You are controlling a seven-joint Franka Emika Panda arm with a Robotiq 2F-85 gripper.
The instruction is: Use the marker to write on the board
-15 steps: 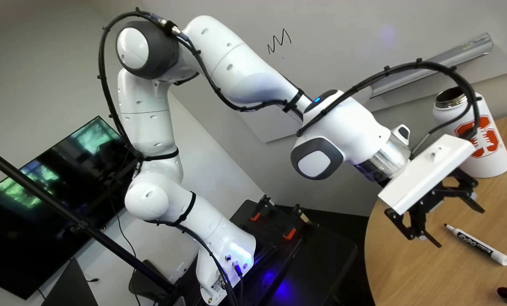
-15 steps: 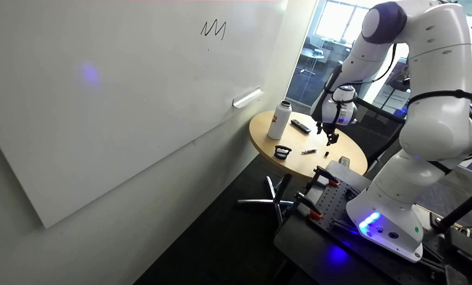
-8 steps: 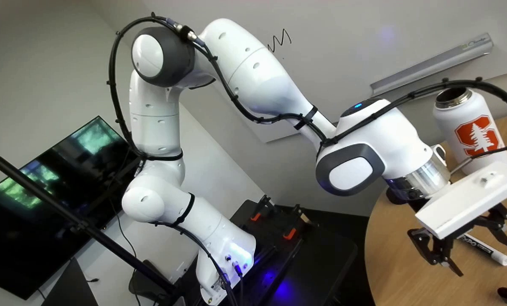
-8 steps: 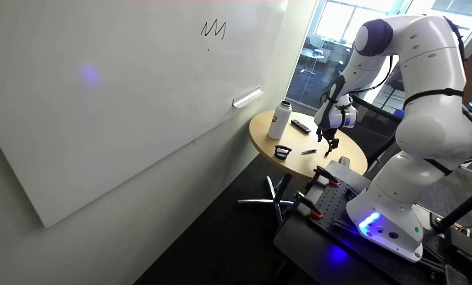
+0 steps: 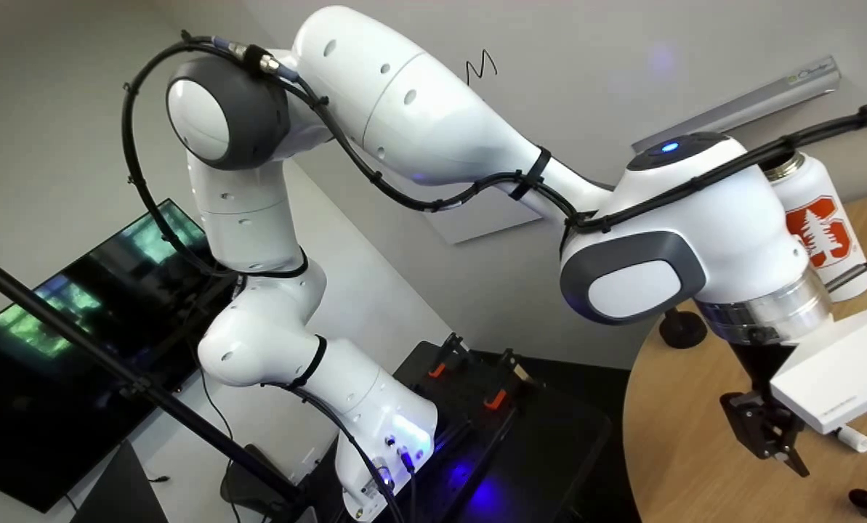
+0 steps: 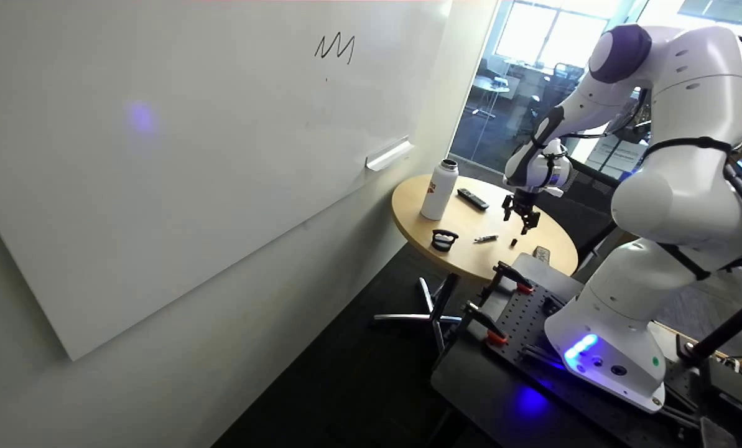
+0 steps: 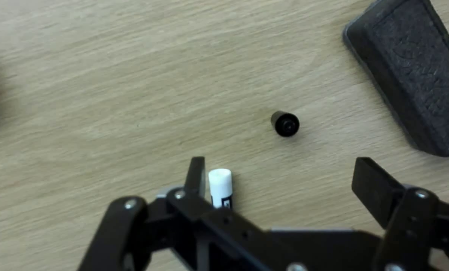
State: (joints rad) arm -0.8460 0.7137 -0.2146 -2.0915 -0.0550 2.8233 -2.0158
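Closest in: black, blocky fingers [image 7: 373,188], spread wide, hung above a pale wood-grain surface [image 7: 115,94]. Slim white marker [image 7: 220,184] with dark print lay flat on that surface. Wrist view: its white end showed in the gap, just beside one finger; the rest was hidden. In an exterior view, marker [image 6: 486,238] and fingers were apart. Flat white rectangular housing [image 5: 840,370] on the white jointed arm [image 5: 418,109] left only the marker's end showing in an exterior view.

Small black cylindrical cap [image 7: 285,124] lay near the marker, hollow end showing. Past it, a dark grey, round-cornered block [image 7: 408,75] with faint lettering.

Farther across the round surface: black object with a handle [image 6: 441,244], too small to identify; tall white bottle [image 6: 440,198] with orange-red logo, upright, mouth open; slim black remote control [image 6: 473,198] lying near the bottle.

Off the surface, on the pale wall [image 6: 252,311]: large flat white board [image 6: 221,155] with a thin edge, well apart from the fingers. It bore a black zigzag scribble [image 6: 335,46], partly covered by the arm in an exterior view. Pale bar-shaped strip [image 6: 388,154] ran near the board's lower edge.
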